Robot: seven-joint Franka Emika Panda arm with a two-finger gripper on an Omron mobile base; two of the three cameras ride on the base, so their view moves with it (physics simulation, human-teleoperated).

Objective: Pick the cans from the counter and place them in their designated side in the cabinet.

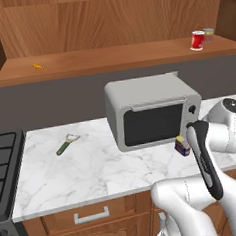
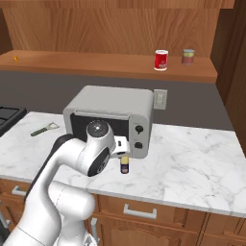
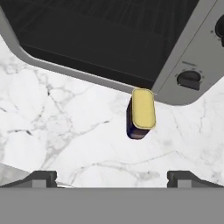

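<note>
1. Long brown wood-grain open cabinet shelf [image 1: 110, 60], wood-panelled back, mounted above the worktop.
2. White grey-veined marble counter [image 1: 84, 168] over brown wooden drawers with silver handles.
3. Grey box microwave [image 2: 110, 117] with dark glass door and two dark knobs, standing on the counter.
4. Two-finger gripper [image 3: 112, 177] of the white arm: dark tips spread wide apart, clamped on nothing, poised above the counter.
5. Red cylindrical can with white rim [image 2: 161, 60]: upright on the shelf's right part, beside a pale greenish can [image 2: 188, 56].
6. Squat dark blue can with yellow label and top [image 3: 140, 114]: upright, long axis vertical, yellow top facing the hand camera; on the counter just before the microwave's knob corner, between the fingertips' line and the microwave.
</note>
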